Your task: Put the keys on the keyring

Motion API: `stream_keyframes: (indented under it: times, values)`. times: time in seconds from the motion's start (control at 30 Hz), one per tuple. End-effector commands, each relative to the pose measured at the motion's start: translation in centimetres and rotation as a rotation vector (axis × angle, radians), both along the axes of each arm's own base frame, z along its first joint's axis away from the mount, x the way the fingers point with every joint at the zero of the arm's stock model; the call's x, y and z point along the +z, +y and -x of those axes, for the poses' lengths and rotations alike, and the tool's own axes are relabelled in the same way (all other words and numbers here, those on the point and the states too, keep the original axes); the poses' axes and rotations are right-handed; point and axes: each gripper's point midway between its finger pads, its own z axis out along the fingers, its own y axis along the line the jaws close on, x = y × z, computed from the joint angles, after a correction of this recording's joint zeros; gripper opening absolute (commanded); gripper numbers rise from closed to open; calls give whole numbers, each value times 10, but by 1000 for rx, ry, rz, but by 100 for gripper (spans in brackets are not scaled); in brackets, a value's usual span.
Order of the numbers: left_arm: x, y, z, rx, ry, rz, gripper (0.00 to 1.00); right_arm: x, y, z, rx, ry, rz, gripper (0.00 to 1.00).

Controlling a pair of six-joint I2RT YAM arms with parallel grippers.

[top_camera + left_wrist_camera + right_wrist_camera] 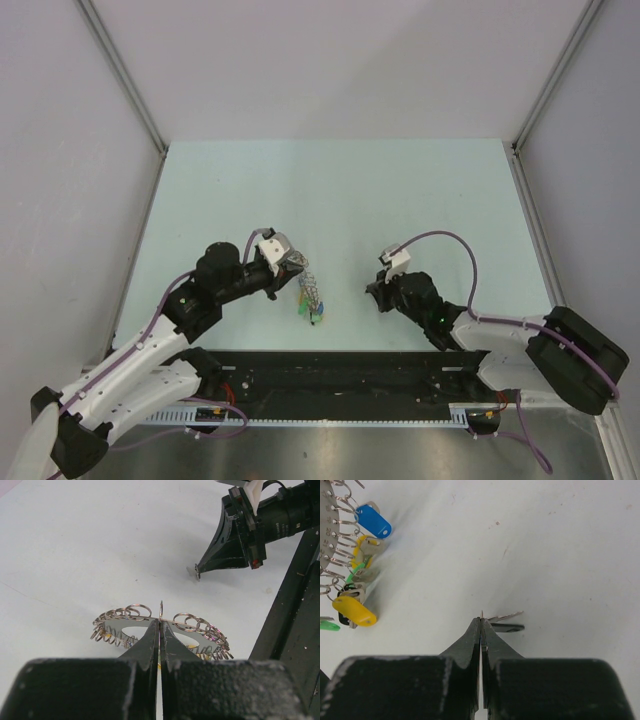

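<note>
The keyring [125, 622] is a flat grey metal ring edged with many small wire loops. My left gripper [160, 622] is shut on its near rim, pinching one upright loop, and holds it above the table. In the top view the left gripper [290, 265] has the keyring [311, 288] hanging to its right. Several keys hang from the loops, among them a blue one [373, 521], a yellow one [355, 611] and a green one [327, 626]. My right gripper [481, 621] is shut on one tiny metal key [506, 616] with a black tag, its blade pointing right. It hovers right of the keyring, apart from it.
The pale table [340, 190] is walled by grey panels on three sides. A black rail [340, 375] runs along the near edge between the arm bases. In the left wrist view the right gripper [197, 572] hangs low over the table beyond the keyring.
</note>
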Motion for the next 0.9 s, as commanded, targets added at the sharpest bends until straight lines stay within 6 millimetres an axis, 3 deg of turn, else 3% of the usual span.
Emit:
stream_keyframes:
  times: [0.0, 0.2, 0.5, 0.73, 0.87]
  values:
    - [29, -3, -5, 4, -88, 67, 0, 3, -9, 7, -50, 21, -30, 0]
    - [29, -3, -5, 4, -90, 68, 0, -7, -30, 20, -132, 93, -24, 7]
    - [30, -3, -5, 2, -94, 70, 0, -23, -38, 33, -187, 223, -14, 16]
    - [31, -4, -2, -8, -93, 72, 1, 1, -32, 36, -136, 217, 4, 34]
    - [30, -8, 1, -42, -87, 73, 1, 38, -17, 29, -52, 142, -18, 42]
